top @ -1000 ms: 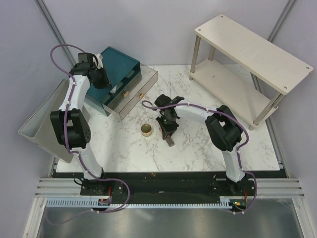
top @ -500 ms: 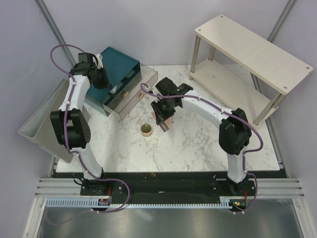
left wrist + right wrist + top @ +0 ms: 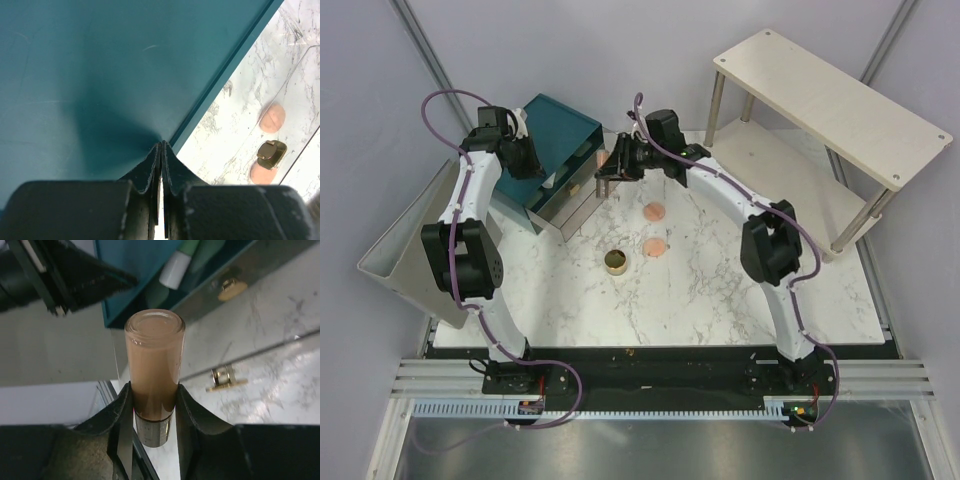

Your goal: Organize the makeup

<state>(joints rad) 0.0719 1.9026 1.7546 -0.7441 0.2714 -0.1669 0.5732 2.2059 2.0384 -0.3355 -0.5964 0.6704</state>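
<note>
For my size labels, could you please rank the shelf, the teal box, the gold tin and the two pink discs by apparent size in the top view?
1. shelf
2. teal box
3. gold tin, far pink disc, near pink disc: too alike to rank.

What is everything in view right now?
flat round peach-pink discs: two, mid-table
round gold tin: one, beside the nearer disc
peach tube with dark cap: one, in the right tool
green-and-white tube: one, in the open drawer
large teal box with drawers: one, far left
white marble table: one, centre
beige two-tier shelf: one, far right
grey bin: one, off the table's left edge
left tool: black, shut, at the teal box
right tool: black, shut on the tube
</note>
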